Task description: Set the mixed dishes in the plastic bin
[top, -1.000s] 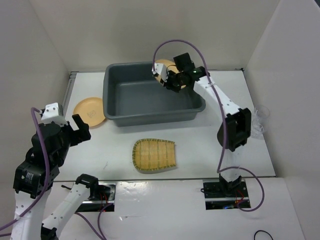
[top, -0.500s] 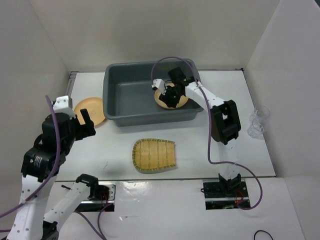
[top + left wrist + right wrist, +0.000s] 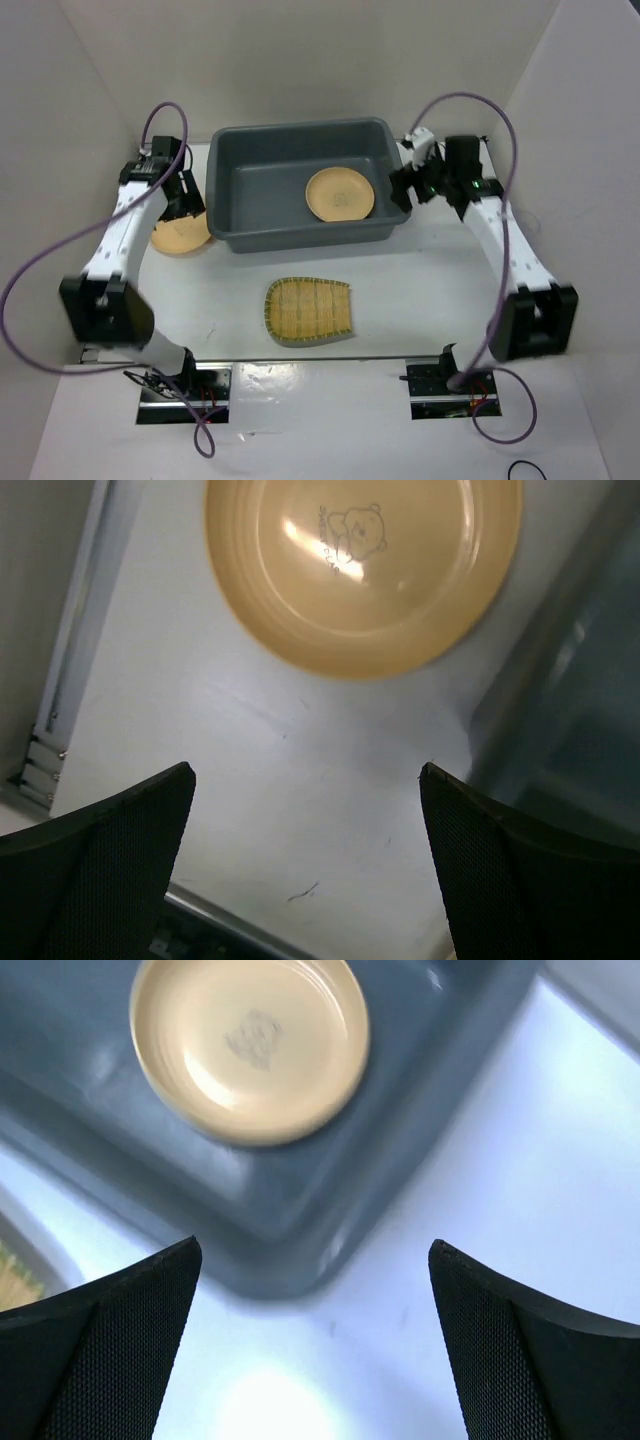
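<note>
The dark grey plastic bin (image 3: pixel 298 238) stands at the back middle of the table. One yellow-orange plate (image 3: pixel 340 194) lies flat inside it at the right end, also seen in the right wrist view (image 3: pixel 250 1045). My right gripper (image 3: pixel 403 186) hangs open and empty just outside the bin's right front corner (image 3: pixel 300 1230). A second yellow-orange plate (image 3: pixel 176 236) lies on the table left of the bin. My left gripper (image 3: pixel 182 200) hovers open over its far edge, and the plate (image 3: pixel 365 565) lies ahead of the fingers. The tan woven tray (image 3: pixel 309 311) rests in front of the bin.
White walls close in the table on the left, back and right. A metal rail (image 3: pixel 55 730) runs along the table's left edge close to the left gripper. The bin's wall (image 3: pixel 570 710) is just right of the left gripper.
My right gripper opened, let the plate go into the bin and drew back out to the right. The left arm swung down and back to the plate beside the bin.
</note>
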Robot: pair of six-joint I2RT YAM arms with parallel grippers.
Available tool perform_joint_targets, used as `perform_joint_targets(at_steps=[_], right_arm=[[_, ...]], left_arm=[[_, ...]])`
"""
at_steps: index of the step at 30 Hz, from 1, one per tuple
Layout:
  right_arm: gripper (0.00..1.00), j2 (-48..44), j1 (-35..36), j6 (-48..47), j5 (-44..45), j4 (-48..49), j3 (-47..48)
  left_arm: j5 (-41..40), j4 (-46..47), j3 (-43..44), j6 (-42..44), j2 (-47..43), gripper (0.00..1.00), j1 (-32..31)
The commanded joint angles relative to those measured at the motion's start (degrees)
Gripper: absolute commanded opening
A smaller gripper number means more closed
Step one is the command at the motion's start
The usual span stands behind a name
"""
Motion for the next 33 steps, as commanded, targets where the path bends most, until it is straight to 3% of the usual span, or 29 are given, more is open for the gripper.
perform_joint_targets(at_steps=[1, 5, 7, 8, 11, 16, 24, 28, 33], right_arm=[[0.99, -12.1, 0.3, 3.5, 7.8, 8.0, -15.0], [0.99, -22.2, 2.4, 7.0, 19.1, 14.2, -27.8], [0.99, -25.1, 1.6, 9.2, 19.2, 14.2, -29.2], [0.99, -25.8, -0.8, 8.4, 16.3, 14.2, -30.6], [0.99, -26.4, -5.4, 7.6, 18.4, 15.1, -33.5], [0.99, -26.4, -11.9, 4.9, 17.6, 14.6, -36.5], [0.99, -27.7, -13.9, 3.6, 16.1, 5.9, -33.0], [0.99, -33.3, -13.9, 2.4, 20.4, -1.3, -32.2], [0.99, -52.8, -12.8, 1.3, 21.0, -0.5, -36.5]], left_arm=[[1.5, 0.6, 7.4, -7.2, 11.4, 0.99, 5.0], [16.8, 10.1, 7.5, -14.6, 18.9, 0.99, 15.8], [20.6, 13.0, 6.8, -17.5, 21.4, 0.99, 19.7], [20.6, 14.8, 6.8, -17.5, 23.6, 0.99, 20.2], [16.6, 15.3, 7.6, -18.2, 27.5, 0.99, 20.8], [20.5, 19.3, 5.6, -18.2, 32.7, 0.99, 23.7], [20.0, 21.7, 1.2, -18.7, 33.8, 0.99, 26.0], [20.0, 23.9, -2.3, -18.1, 34.3, 0.96, 27.2], [20.7, 25.0, -5.4, -18.1, 30.7, 0.91, 27.2]])
